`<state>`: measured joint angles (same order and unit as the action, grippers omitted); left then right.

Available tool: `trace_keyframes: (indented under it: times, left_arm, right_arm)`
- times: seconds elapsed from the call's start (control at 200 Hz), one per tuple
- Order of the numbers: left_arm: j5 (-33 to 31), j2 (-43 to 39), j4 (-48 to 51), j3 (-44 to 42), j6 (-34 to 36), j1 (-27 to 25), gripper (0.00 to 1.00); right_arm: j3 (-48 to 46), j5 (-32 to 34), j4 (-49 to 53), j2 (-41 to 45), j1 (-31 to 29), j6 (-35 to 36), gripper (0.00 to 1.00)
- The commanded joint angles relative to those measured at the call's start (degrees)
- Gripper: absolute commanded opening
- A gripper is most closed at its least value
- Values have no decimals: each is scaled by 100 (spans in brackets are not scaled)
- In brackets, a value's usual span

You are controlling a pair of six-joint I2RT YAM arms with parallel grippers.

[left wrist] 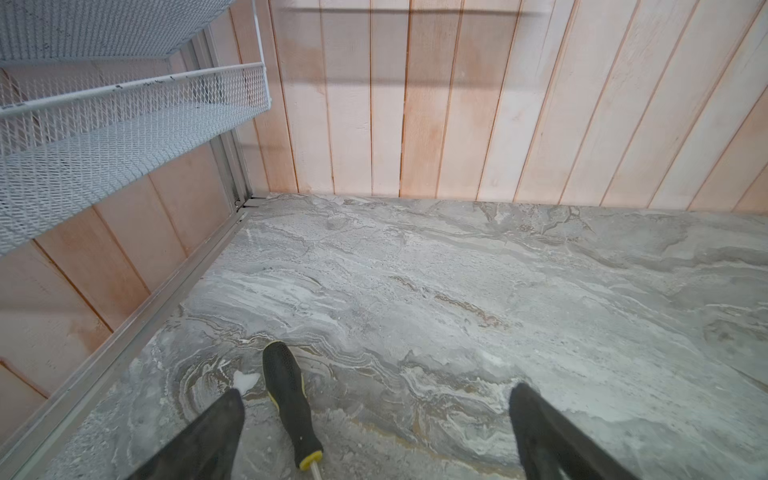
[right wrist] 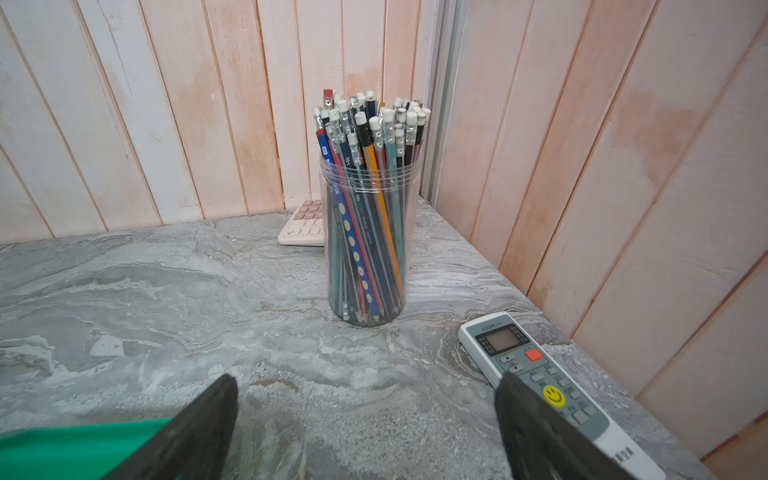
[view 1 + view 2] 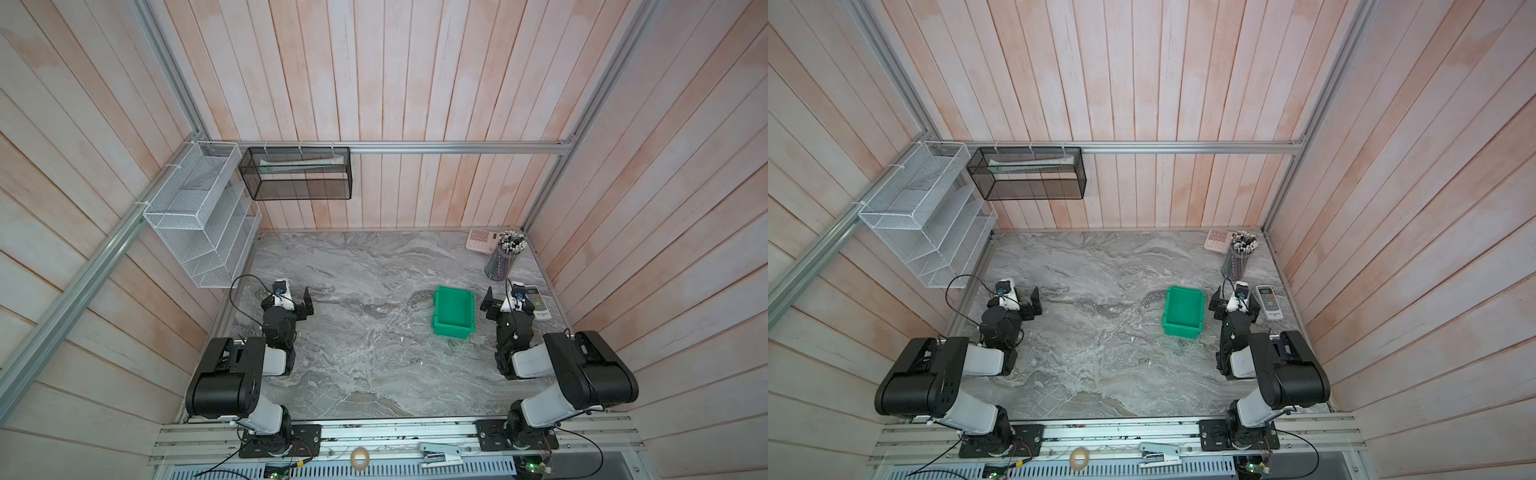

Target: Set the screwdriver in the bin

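Your left pincer (image 1: 376,390) stands wide open and empty; the screwdriver (image 1: 291,403) lies flat on the table, well below its raised jaws. Close like that and the jaws shut on air, above the screwdriver. It's stubby, black, dimpled, yellow-trimmed. The bin (image 3: 454,309) sits well apart, beside the open, empty right pincer (image 2: 365,378).

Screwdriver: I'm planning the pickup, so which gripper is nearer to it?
Left. The screwdriver lies on the table below the open left gripper; the right gripper is across the table, beside the bin.
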<state>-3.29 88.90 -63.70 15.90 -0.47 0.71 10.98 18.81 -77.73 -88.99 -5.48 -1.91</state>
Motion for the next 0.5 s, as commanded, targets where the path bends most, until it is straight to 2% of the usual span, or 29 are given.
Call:
trace_keyframes:
  times: [0.0,0.495]
  left_arm:
    - [231,-51,111,97,-67,17,100]
    - [232,-55,101,98,-67,26,100]
  right_arm:
    - [53,-70,57,22,6,15,98]
    - [52,-79,60,22,8,15,98]
